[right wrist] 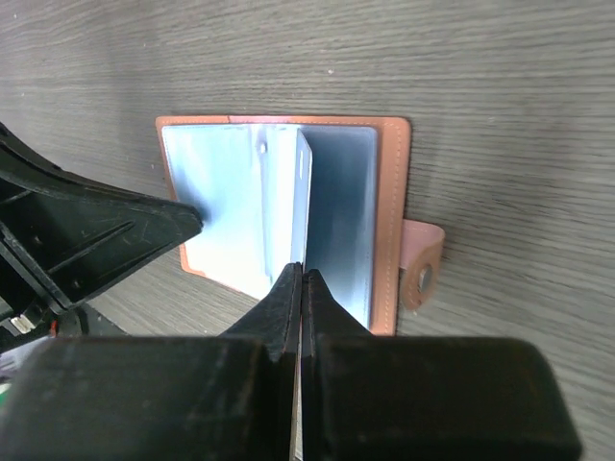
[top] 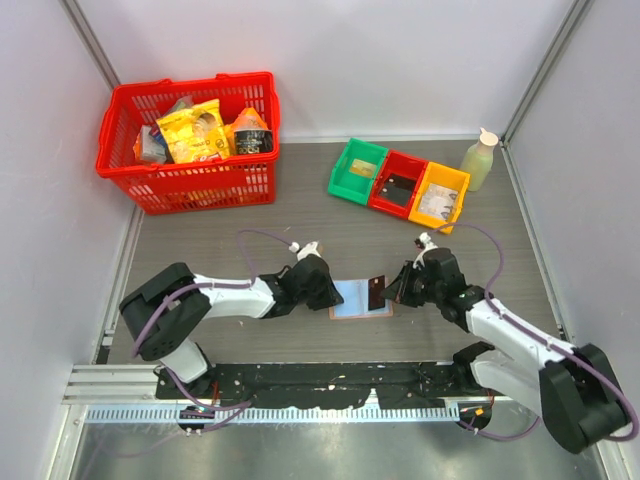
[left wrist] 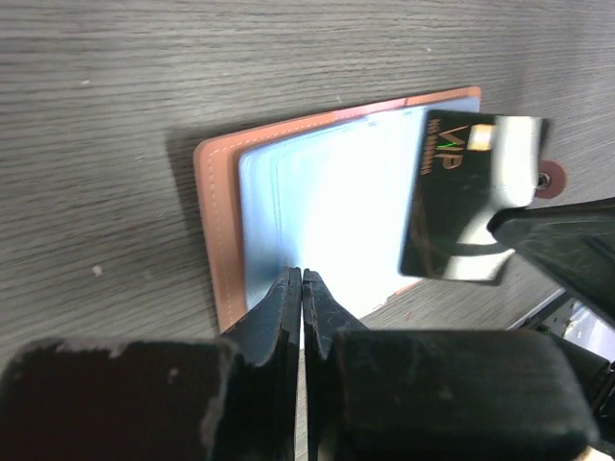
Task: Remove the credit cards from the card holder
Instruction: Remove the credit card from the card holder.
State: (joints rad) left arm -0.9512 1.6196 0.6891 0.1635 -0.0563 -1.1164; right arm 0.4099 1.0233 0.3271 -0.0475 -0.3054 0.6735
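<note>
The card holder [top: 350, 301] lies open on the table, pinkish-tan outside with light blue lining [left wrist: 317, 192]. My left gripper [top: 329, 292] is shut, and its fingertips [left wrist: 291, 288] rest on the left half of the lining. My right gripper [top: 393, 289] is shut on a credit card [top: 376, 291] and holds it at a slant over the holder's right half. In the left wrist view the card [left wrist: 452, 211] is dark and glossy with gold VIP lettering. In the right wrist view it [right wrist: 304, 202] shows edge-on above my right gripper [right wrist: 303, 271]. The snap tab [right wrist: 423, 269] sticks out to the right.
A red basket [top: 190, 140] of groceries stands at the back left. Green [top: 357, 168], red [top: 397, 182] and yellow [top: 441, 194] bins sit in a row at the back right, with a pale bottle [top: 479, 158] beside them. Grey walls close in both sides.
</note>
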